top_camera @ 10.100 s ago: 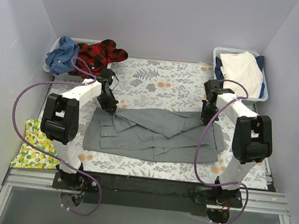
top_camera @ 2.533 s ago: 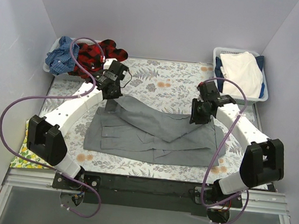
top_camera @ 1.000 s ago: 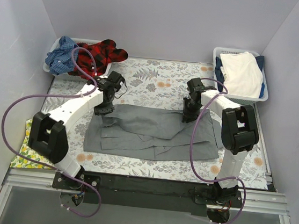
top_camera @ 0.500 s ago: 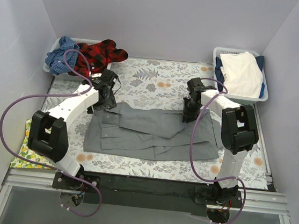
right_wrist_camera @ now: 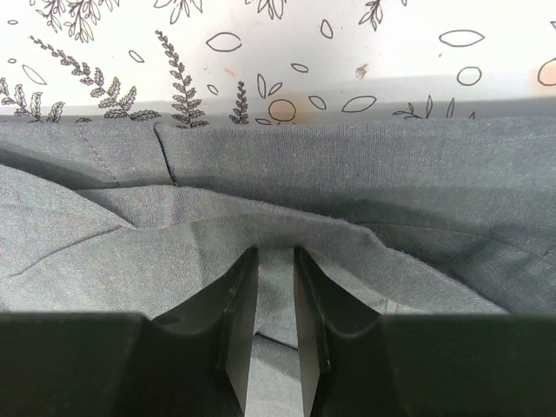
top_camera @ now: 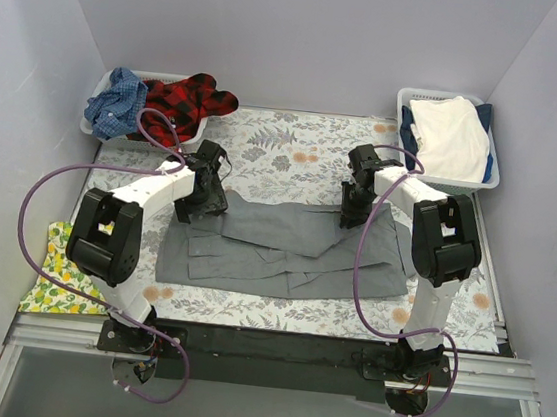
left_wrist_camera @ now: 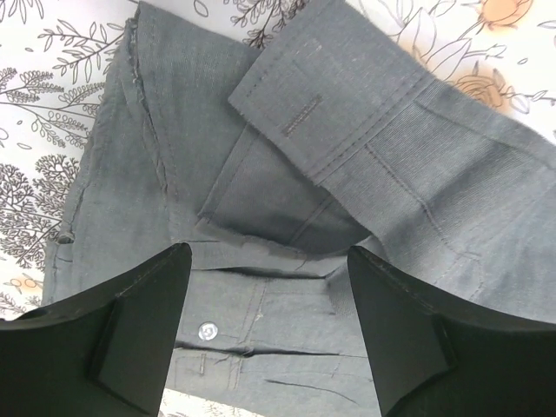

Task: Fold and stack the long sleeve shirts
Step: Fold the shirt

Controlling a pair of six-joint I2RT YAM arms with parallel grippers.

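The left gripper (left_wrist_camera: 269, 258) hung wide open over a cuff (left_wrist_camera: 347, 95) of the grey shirt (top_camera: 284, 244) — holding nothing. The right gripper (right_wrist_camera: 276, 261) was slightly open on a fold of that shirt.

Top cam: we look down from above/behind the arm bases (top_camera: 138, 334) over the whole grey-and-orange fern-print tabletop (top_camera: 300, 156). L & R wrist cams sit v. close, facing down. All 3 share the plain mid-grey cloth button-up shirt (top_camera: 284, 244).
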